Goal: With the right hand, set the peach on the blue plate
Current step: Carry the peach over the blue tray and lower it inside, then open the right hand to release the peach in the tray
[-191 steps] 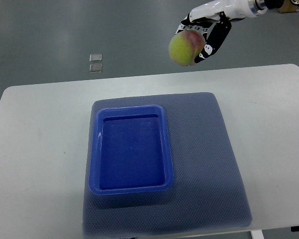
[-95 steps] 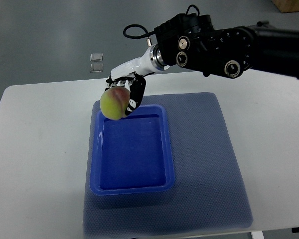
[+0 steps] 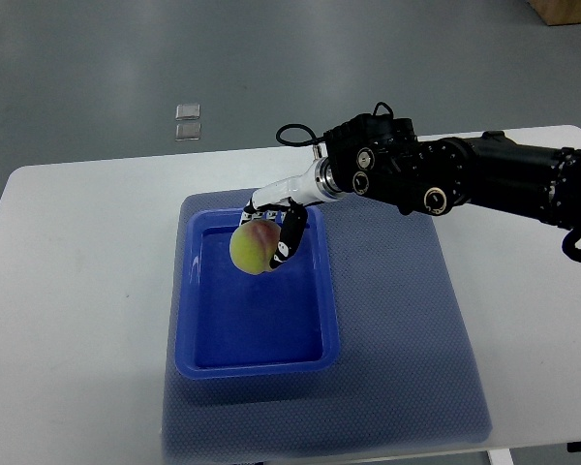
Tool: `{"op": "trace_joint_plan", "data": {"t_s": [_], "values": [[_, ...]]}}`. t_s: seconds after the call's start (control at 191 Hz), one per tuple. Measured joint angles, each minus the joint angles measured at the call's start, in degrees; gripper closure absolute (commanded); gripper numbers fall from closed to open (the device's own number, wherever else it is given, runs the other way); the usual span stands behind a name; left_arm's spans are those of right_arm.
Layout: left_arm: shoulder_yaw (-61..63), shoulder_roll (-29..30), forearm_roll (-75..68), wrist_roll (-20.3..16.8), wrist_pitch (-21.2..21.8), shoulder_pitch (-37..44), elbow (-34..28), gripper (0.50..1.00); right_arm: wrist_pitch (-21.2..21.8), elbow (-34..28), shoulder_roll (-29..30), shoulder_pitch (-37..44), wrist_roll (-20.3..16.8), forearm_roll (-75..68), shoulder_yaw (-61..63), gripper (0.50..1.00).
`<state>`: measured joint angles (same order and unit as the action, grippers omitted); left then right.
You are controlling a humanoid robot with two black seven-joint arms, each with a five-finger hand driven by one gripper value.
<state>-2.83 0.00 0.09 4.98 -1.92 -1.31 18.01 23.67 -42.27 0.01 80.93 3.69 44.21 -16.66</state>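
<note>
Well into the task, judging by how things lie. Right hand [image 3: 271, 232] closed around the peach [image 3: 254, 249], fingers [image 3: 292, 235] wrapped over its far and right sides, fruit plainly gripped and not resting loose. Peach yellow-green with a red blush on top, hanging over the far part of the blue plate [image 3: 255, 291], inside the rim as seen from above. Whether touching the plate floor or held just above it: cannot tell from this steep view, though a faint shadow beneath suggests a small gap. Right arm [image 3: 445, 179] reaching in from the right edge, stretched across the far corner of the grey mat [image 3: 407, 329] toward the plate.

Done so far, as a judgement: fruit picked up, carried and brought above the target. Left to do: lower the last bit if not down already, spread the fingers, leave the peach lying on the plate, draw the hand up and away without dragging the fruit along.

Plate a shallow rectangular tray with a raised rim, sitting on the mat, mat on the white surface [image 3: 77, 291]. Nothing else in the plate. Round fruit likely to roll a little on release, yet the rim ought to keep it inside. Left hand nowhere in the top view. Two small clear squares [image 3: 186, 122] on the floor beyond the surface, well apart from the work.
</note>
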Motion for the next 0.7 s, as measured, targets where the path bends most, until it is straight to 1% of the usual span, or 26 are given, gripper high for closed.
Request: {"op": "trace_joint_plan", "data": {"t_s": [0.094, 0.141, 0.194, 0.22, 0.267, 0.272, 0.288, 0.293, 0.299, 0.304, 0.309, 0.314, 0.32, 0.325, 0.33, 0.335, 0.341, 0.346, 0.356, 0.383, 0.43, 0.435, 0.456, 0.529, 0.592, 0.702], "values": [[0.01, 0.00, 0.00, 0.03, -0.02, -0.01, 0.01, 0.500, -0.58, 0.00, 0.00, -0.83, 0.00, 0.06, 0.10, 1.000], [0.01, 0.00, 0.00, 0.03, -0.02, -0.01, 0.01, 0.500, -0.72, 0.00, 0.00, -1.14, 0.00, 0.08, 0.13, 0.963], [-0.03, 0.00, 0.00, 0.03, -0.03, 0.00, 0.05, 0.500, -0.80, 0.00, 0.00, -1.46, 0.00, 0.08, 0.14, 0.955], [-0.04, 0.00, 0.00, 0.03, -0.04, 0.00, 0.09, 0.500, -0.81, -0.03, 0.00, -1.67, 0.00, 0.08, 0.14, 0.934], [-0.06, 0.00, 0.00, 0.03, -0.04, 0.00, 0.14, 0.500, -0.82, -0.10, 0.00, -2.05, 0.04, 0.07, 0.16, 0.934], [-0.06, 0.00, 0.00, 0.03, -0.04, 0.00, 0.14, 0.500, -0.82, -0.11, 0.00, -2.09, 0.05, 0.07, 0.16, 0.873], [-0.07, 0.00, 0.00, 0.03, -0.05, 0.00, 0.16, 0.500, -0.84, -0.13, 0.00, -2.20, 0.07, 0.08, 0.18, 0.850], [-0.07, 0.00, 0.00, 0.03, -0.05, 0.00, 0.16, 0.500, -0.84, -0.13, 0.00, -2.23, 0.07, 0.08, 0.18, 0.828], [-0.07, 0.00, 0.00, 0.03, -0.05, 0.00, 0.16, 0.500, -0.85, -0.14, 0.00, -2.27, 0.08, 0.08, 0.18, 0.828], [-0.07, 0.00, 0.00, 0.03, -0.06, 0.00, 0.16, 0.500, -0.85, -0.14, 0.00, -2.30, 0.09, 0.08, 0.19, 0.806], [-0.07, 0.00, 0.00, 0.03, -0.06, 0.00, 0.17, 0.500, -0.87, -0.15, 0.00, -2.33, 0.09, 0.07, 0.19, 0.805], [-0.07, 0.00, 0.00, 0.03, -0.06, 0.00, 0.17, 0.500, -0.88, -0.16, 0.00, -2.37, 0.10, 0.07, 0.19, 0.781], [-0.07, 0.00, 0.00, 0.03, -0.06, 0.00, 0.17, 0.500, -0.92, -0.17, 0.00, -2.46, 0.11, 0.07, 0.20, 0.781], [-0.07, 0.00, 0.00, 0.03, -0.06, 0.00, 0.17, 0.500, -0.94, -0.18, 0.00, -2.50, 0.12, 0.07, 0.21, 0.757], [-0.07, 0.00, 0.00, 0.03, -0.06, 0.00, 0.17, 0.500, -0.96, -0.18, 0.00, -2.55, 0.12, 0.07, 0.21, 0.756], [-0.07, 0.00, 0.00, 0.03, -0.06, 0.00, 0.17, 0.500, -0.98, -0.19, 0.00, -2.59, 0.12, 0.07, 0.21, 0.734], [-0.07, 0.00, 0.00, 0.03, -0.06, 0.00, 0.18, 0.500, -1.00, -0.19, 0.00, -2.64, 0.13, 0.07, 0.22, 0.734], [-0.07, 0.00, 0.00, 0.03, -0.06, 0.00, 0.18, 0.500, -1.02, -0.20, 0.00, -2.68, 0.13, 0.07, 0.22, 0.718], [-0.07, 0.00, 0.00, 0.03, -0.06, 0.00, 0.18, 0.500, -1.05, -0.21, 0.00, -2.78, 0.13, 0.07, 0.22, 0.718], [-0.07, 0.00, 0.00, 0.03, -0.06, 0.00, 0.18, 0.500, -1.12, -0.24, 0.00, -3.00, 0.14, 0.07, 0.22, 0.679], [-0.08, 0.00, 0.00, 0.03, -0.06, 0.00, 0.18, 0.500, -1.20, -0.26, 0.00, -3.28, 0.16, 0.06, 0.22, 0.679], [-0.08, 0.00, 0.00, 0.03, -0.06, 0.00, 0.18, 0.500, -1.21, -0.26, 0.00, -3.30, 0.17, 0.06, 0.22, 0.624], [-0.08, 0.00, 0.00, 0.03, -0.06, -0.01, 0.18, 0.500, -1.23, -0.27, 0.00, -3.38, 0.17, 0.05, 0.22, 0.607], [-0.11, 0.00, 0.00, 0.03, -0.06, -0.01, 0.18, 0.500, -1.25, -0.27, 0.00, -3.46, 0.18, -0.12, 0.22, 0.603], [-0.15, 0.00, 0.00, 0.03, -0.05, 0.00, 0.18, 0.500, -1.25, -0.29, -0.01, -3.48, 0.18, -0.22, 0.23, 0.577], [-0.16, 0.00, 0.00, 0.03, -0.01, -0.01, 0.22, 0.500, -0.99, -0.35, -0.01, -3.41, 0.18, -0.27, 0.40, 0.570]]}}
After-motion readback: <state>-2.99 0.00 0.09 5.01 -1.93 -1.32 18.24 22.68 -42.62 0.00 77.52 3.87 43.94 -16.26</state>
